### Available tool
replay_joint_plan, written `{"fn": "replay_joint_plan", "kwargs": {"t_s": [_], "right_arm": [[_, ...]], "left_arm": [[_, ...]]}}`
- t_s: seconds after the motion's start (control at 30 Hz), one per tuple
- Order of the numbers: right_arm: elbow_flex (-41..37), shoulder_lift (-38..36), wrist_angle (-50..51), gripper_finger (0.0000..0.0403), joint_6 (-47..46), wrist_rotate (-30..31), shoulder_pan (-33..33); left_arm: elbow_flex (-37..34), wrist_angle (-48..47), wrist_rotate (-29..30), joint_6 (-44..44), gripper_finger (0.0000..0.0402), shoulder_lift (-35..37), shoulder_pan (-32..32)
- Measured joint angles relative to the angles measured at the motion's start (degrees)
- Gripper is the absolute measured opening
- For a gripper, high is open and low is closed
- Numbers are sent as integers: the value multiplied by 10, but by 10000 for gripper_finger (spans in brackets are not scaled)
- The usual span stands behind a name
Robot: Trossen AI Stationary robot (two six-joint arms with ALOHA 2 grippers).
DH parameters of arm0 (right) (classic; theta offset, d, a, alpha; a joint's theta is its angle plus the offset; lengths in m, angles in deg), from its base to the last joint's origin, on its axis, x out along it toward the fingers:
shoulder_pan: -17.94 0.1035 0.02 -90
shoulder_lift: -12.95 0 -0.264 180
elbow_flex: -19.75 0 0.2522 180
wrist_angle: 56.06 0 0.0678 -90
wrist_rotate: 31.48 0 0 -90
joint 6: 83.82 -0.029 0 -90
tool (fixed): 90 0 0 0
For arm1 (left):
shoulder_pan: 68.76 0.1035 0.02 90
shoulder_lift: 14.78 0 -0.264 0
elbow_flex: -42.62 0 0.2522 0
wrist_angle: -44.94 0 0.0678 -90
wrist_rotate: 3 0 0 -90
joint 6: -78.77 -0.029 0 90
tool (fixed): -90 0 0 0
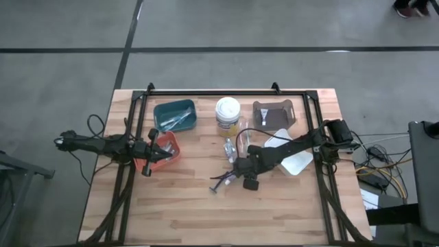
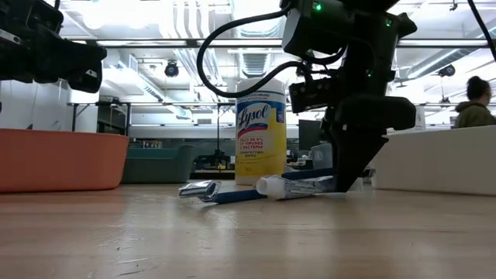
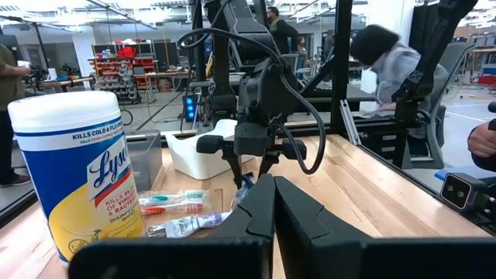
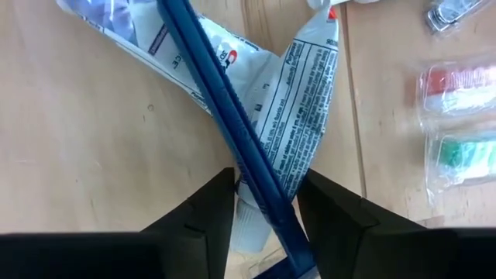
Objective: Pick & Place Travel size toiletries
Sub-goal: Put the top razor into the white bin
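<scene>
Left gripper [image 1: 146, 167] hangs at middle left of the high view, over the orange bin [image 1: 168, 155]; its fingers are pressed together on nothing and it waits there.

Centre of the frame: the toiletries lie loose on the table [image 1: 178, 213], just below the wipes tub [image 1: 228, 115]. In the right wrist view a blue razor handle [image 4: 232, 116] lies diagonally across two soft white tubes [image 4: 298, 93], all three touching.

I judge the lot light. The tubes are soft and will dent and slide on their glossy skins; the razor handle is stiff, thin and the better hold, taken mid-shaft.

Right gripper [image 1: 241, 177] is down on this pile, right of centre. Its fingers [image 4: 203, 209] stand apart, straddling the handle and one tube, not yet clamped on either.

Risk, as I read it: closing here may pinch tube and handle together, or roll the handle off.

Nearby: packaged toothbrushes [image 4: 457, 116] at the right edge of the wrist view, near but apart; the white tray [image 1: 293, 159] just right of the gripper in the high view. Teal bin [image 1: 175, 115] and brown bin [image 1: 274, 114] sit along the upper edge, well apart.
</scene>
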Motion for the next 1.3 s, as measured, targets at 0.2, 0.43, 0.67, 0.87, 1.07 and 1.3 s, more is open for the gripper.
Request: {"fn": "replay_joint_plan", "kwargs": {"t_s": [0.2,0.43,0.67,0.87,1.07,1.3], "right_arm": [[1,0,0,163,2,0,0],[5,-1,1,210,8,13,0],[24,-1,21,233,20,15,0],[32,-1,36,237,20,15,0],[29,-1,35,235,20,15,0],[31,-1,29,222,24,15,-1]], "left_arm": [[0,0,0,0,7,0,0],[0,0,0,0,7,0,0],[0,0,0,0,7,0,0],[0,0,0,0,7,0,0],[0,0,0,0,7,0,0],[0,0,0,0,7,0,0]]}}
